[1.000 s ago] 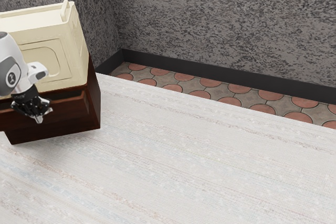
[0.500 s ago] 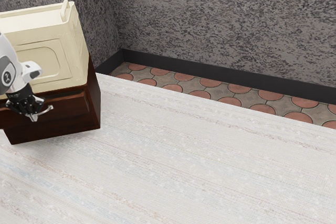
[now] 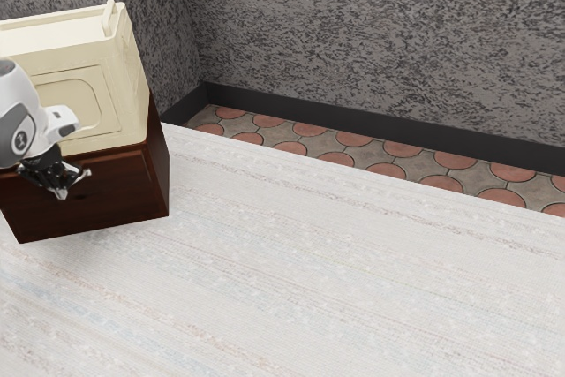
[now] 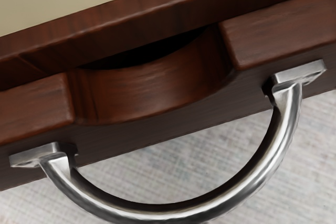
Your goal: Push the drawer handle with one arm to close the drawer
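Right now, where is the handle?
The handle is on the drawer, by its notch, in the wrist view; at the exterior view's left, by the gripper.

The claw [image 3: 58, 186] is black and angular. Above the claw, the arm [image 3: 26, 99] wears smooth, rounded white shells, with a grey panel [image 3: 11, 130] bearing a small pale marking [image 3: 22, 140]. A stubby white housing [image 3: 65, 127] just above the claw has a small dark patch [image 3: 59, 116].
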You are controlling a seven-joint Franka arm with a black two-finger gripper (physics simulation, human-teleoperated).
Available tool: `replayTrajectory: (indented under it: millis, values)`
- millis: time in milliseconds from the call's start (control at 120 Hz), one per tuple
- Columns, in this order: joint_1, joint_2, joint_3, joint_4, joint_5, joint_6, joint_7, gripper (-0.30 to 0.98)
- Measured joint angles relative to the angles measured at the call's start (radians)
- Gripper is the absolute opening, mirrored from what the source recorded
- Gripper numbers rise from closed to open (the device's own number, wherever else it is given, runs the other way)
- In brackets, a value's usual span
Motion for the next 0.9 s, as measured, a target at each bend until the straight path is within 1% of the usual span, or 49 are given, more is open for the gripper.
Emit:
replayTrajectory:
  millis: [192,317,375,450,517,575,650,708,775,833,900]
  values:
    - [0.005,0.009,0.001,-0.001,0.011,0.052,0.010,-0.10]
    - [0.053,0.010,-0.011,-0.006,0.028,0.081,0.008,-0.10]
    - [0.065,-0.001,-0.005,-0.009,0.024,0.080,0.009,-0.10]
    - [0.058,-0.080,-0.004,-0.049,0.011,0.039,0.011,-0.10]
    - [0.020,-0.202,-0.022,-0.141,-0.028,-0.010,0.011,-0.09]
    - [0.009,-0.289,-0.036,-0.200,-0.068,-0.059,0.008,0.00]
    - [0.005,-0.386,-0.042,-0.242,-0.129,-0.141,0.005,0.17]
    - [0.007,-0.482,-0.042,-0.258,-0.169,-0.233,0.003,0.29]
    - [0.008,-0.583,-0.036,-0.253,-0.201,-0.367,0.001,0.40]
    - [0.004,-0.624,-0.025,-0.210,-0.220,-0.491,0.002,0.47]
    - [0.002,-0.640,-0.025,-0.164,-0.241,-0.599,0.004,0.53]
